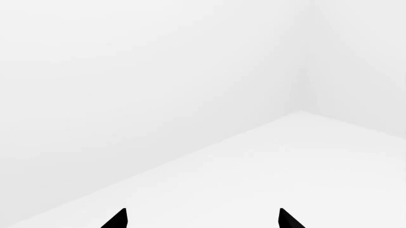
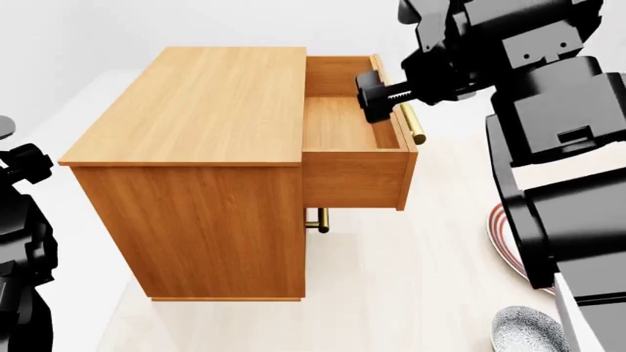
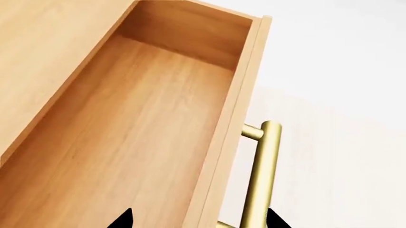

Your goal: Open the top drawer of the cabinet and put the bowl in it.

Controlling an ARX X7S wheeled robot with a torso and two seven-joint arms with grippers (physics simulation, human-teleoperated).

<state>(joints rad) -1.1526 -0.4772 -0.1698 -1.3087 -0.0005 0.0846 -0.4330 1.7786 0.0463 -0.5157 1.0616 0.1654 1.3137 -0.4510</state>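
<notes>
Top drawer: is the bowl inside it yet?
No. The top drawer is open but bare inside; the bowl sits on the floor.

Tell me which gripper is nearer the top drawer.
Right. The right gripper hovers over the open top drawer by its handle; the left gripper faces only blank white surfaces, away from it.

The orange-brown wooden top drawer (image 2: 352, 128) stands pulled out of the boxy wood-grain cabinet (image 2: 196, 147), its plain box interior bare and open from above. The black right tool (image 2: 377, 95) hangs over the front edge, just beside the brass bar handle (image 3: 263, 175), jaws apart. The bulky right arm crowds the drawer's near side. The pale floor (image 2: 391, 279) in front lies open.
</notes>
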